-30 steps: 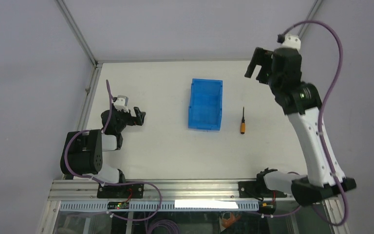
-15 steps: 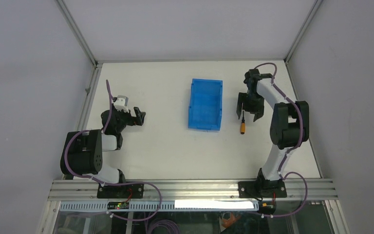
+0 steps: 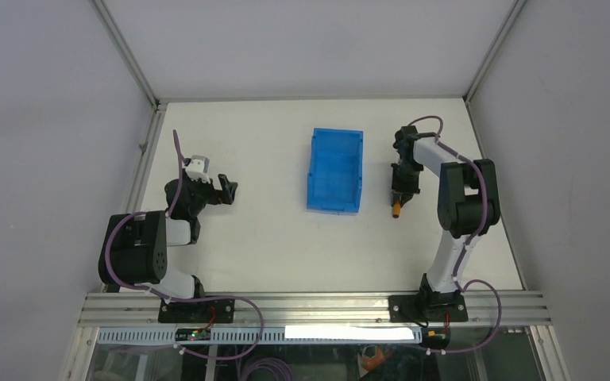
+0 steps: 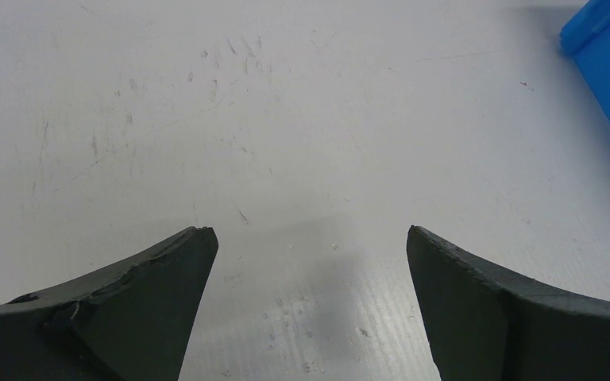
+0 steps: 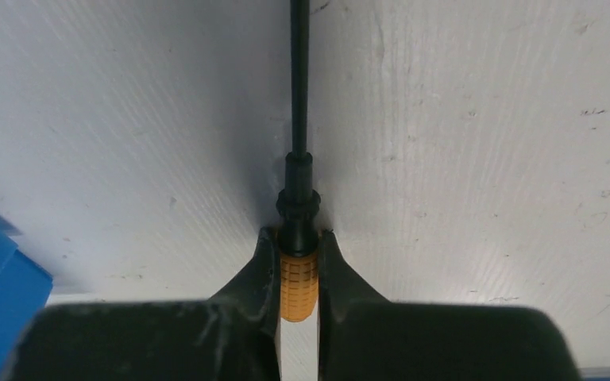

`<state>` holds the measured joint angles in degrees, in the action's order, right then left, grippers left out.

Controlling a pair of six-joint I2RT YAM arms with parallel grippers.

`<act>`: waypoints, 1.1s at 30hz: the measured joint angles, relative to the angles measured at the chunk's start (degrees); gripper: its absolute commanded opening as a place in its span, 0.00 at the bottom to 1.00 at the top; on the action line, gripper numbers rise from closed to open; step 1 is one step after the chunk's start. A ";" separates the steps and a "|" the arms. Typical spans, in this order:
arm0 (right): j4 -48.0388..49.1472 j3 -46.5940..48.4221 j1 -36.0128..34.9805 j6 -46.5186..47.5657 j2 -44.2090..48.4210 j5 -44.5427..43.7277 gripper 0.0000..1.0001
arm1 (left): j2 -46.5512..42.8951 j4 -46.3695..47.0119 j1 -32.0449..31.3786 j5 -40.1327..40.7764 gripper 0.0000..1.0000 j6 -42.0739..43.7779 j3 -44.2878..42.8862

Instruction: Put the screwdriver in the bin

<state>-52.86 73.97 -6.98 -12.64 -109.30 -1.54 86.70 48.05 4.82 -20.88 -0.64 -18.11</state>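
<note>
- The screwdriver (image 5: 298, 284) lies on the white table (image 3: 270, 238), just beside the bin (image 3: 335, 169) at its 3 o'clock, apart from the bin's near right corner.
- My right gripper (image 5: 297, 238) is clamped on the ribbed orange handle, one finger on each side; in my right wrist view the thin black shaft runs out toward 12 o'clock.
- From above, only the orange butt of the handle shows below my right gripper, at 6 o'clock.
- The blue bin sits mid-table with nothing in it.
- My left gripper (image 4: 310, 238) hovers low over bare table with its fingers spread wide, holding nothing, well apart from the bin at its 9 o'clock.
</note>
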 measured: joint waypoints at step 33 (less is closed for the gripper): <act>-17.31 38.49 -24.04 -11.21 3.48 2.64 0.00 | 0.00 0.00 0.00 0.00 0.99 0.00 0.00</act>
<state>-70.17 112.46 -31.03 -23.86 -105.82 1.10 86.70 48.05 4.82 -20.88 -0.64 -18.11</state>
